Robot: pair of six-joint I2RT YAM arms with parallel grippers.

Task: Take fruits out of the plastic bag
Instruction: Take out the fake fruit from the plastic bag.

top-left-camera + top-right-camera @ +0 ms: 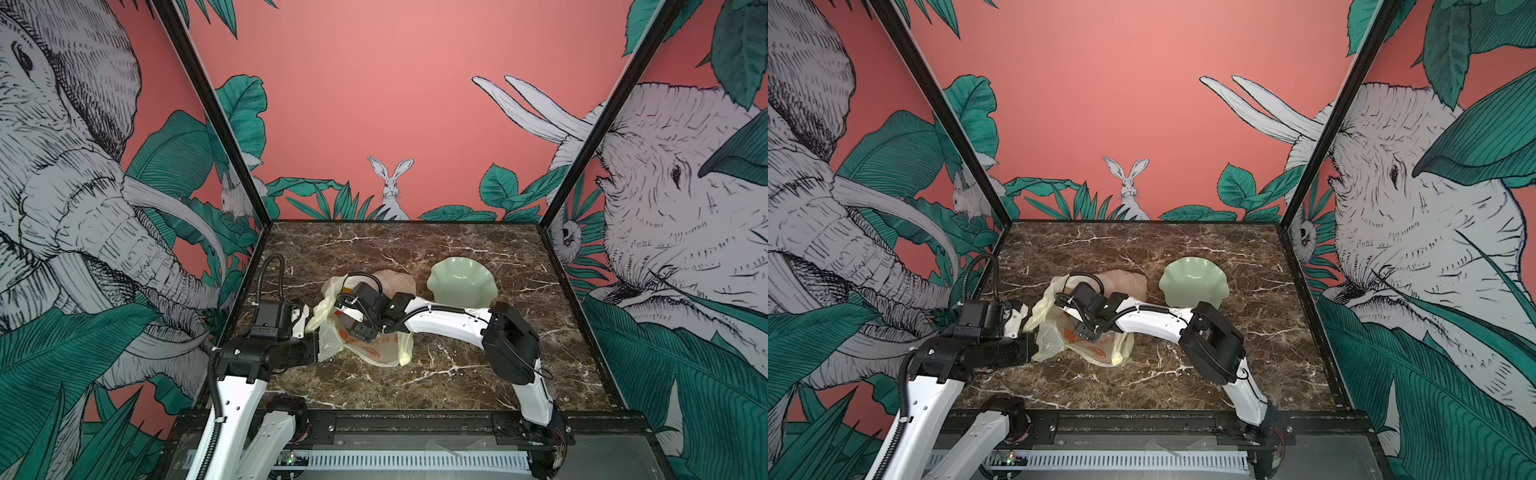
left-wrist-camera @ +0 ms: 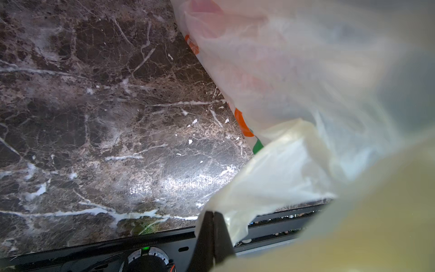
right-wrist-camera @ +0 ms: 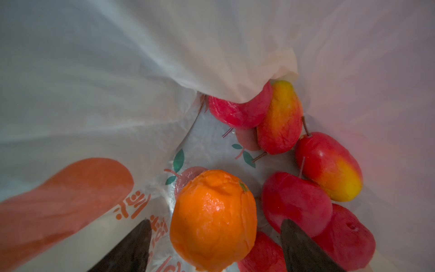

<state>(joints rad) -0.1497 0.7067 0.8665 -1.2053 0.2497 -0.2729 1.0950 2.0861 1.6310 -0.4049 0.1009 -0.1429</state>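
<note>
as plastic bag (image 3: 94, 82) gapes, fruits (image 3: 296, 202) inside

I have the bag (image 1: 376, 353) lying on the table (image 1: 436, 374). The dish (image 1: 440, 270) sits just right of the bag and slightly behind it. Inside the bag lie the fruits (image 3: 296, 202) — the orange (image 3: 213, 219) between the tips of my right gripper (image 3: 215, 222), the rest bunched beside it. My left gripper (image 2: 213, 214) is at the bag's left edge — on its plastic.

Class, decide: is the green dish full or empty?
Empty: both top views show the green dish bare inside; the fruits lie in the plastic bag.
</note>
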